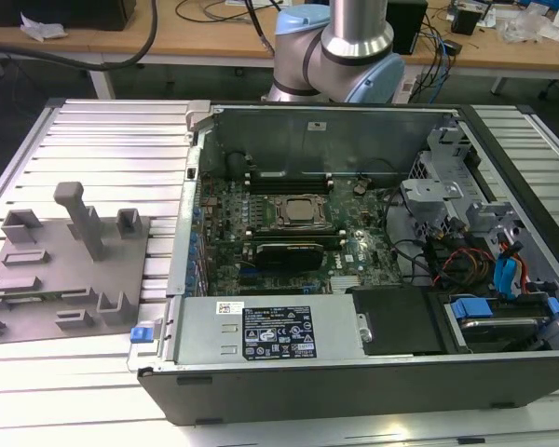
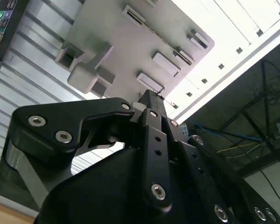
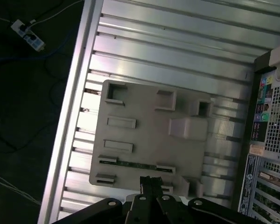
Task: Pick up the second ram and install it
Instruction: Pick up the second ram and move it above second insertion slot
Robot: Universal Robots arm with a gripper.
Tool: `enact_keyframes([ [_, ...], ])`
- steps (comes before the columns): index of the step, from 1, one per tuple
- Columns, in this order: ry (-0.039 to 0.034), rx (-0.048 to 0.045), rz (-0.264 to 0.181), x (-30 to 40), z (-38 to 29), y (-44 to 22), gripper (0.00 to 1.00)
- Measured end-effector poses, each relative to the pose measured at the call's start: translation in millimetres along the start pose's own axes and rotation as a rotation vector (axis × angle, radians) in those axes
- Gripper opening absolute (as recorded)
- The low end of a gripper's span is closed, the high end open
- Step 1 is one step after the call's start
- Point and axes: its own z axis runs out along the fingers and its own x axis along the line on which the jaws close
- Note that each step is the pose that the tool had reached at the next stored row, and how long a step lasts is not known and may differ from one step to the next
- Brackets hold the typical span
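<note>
My hand [image 3: 147, 179] hangs above the grey holder plate [image 3: 144, 140]. Its two fingers are pressed together with nothing between them. The second ram [image 3: 135, 164] is not in my hand. It stands on its thin edge in the plate, a skinny green stick caught between two little grey clips. In the first wrist view it is at the side of the plate closest to my fingertips. The plate lies flat on the ribbed metal surface [image 1: 112, 140]. The plate is at the exterior view's left. The open computer case [image 1: 373, 396] sits just beside it, toward the exterior view's right, with the big green motherboard [image 1: 289, 223] inside.
</note>
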Motion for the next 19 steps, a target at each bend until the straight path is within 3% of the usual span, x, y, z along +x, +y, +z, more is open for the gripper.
enact_keyframes([
  [5, 0.0024, -0.0013, -0.053, 0.0, 0.0, 0.0, 0.11],
  [10, 0.007, -0.0037, -0.155, 0.0, 0.0, 0.0, 0.11],
  [19, 0.0132, -0.007, -0.294, 0.0, 0.1, 0.0, 0.11],
])
